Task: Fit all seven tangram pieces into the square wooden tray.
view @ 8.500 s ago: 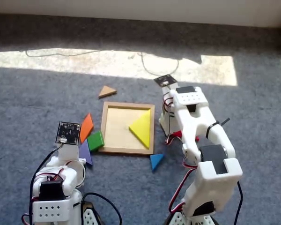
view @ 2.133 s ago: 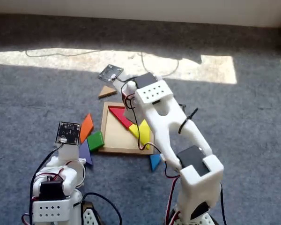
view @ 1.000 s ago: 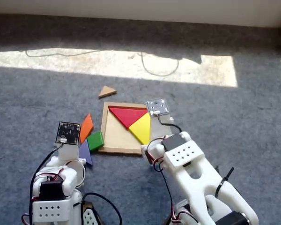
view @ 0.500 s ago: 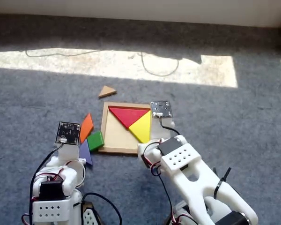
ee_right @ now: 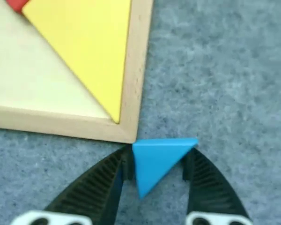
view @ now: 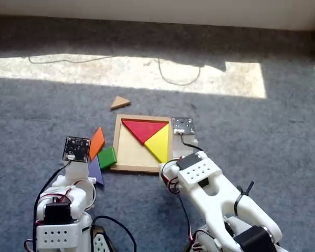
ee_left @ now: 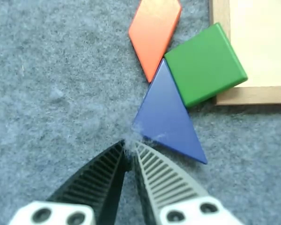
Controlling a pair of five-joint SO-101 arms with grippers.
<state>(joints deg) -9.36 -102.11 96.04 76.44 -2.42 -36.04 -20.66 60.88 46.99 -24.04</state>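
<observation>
the right gripper (ee_right: 155, 165) sits low over the carpet (ee_right: 225, 70) with its jaws spread, one on each side of the small light blue triangle (ee_right: 158, 155). they lie close against its edges, but i judge they are not yet clamped. the triangle lies flat just outside the near corner of the square wooden tray (ee_right: 139, 70), almost touching the rim, so straddling it across its long edge lines up a pinch that can lift it over that rim.

inside the tray, the yellow triangle (ee_right: 84, 47) and the red triangle (view: 143, 128) lie edge to edge in the far and right parts, leaving bare wood on the left and near side for the smaller pieces.

the left gripper (ee_left: 129, 157) rests with its jaws closed and empty, its tips just beside the dark blue triangle (ee_left: 168, 122). that piece touches the green square (ee_left: 203, 63) and the orange parallelogram (ee_left: 154, 30), clustered against the tray's left outer edge. the tan triangle (view: 119, 102) lies apart beyond the tray.
</observation>
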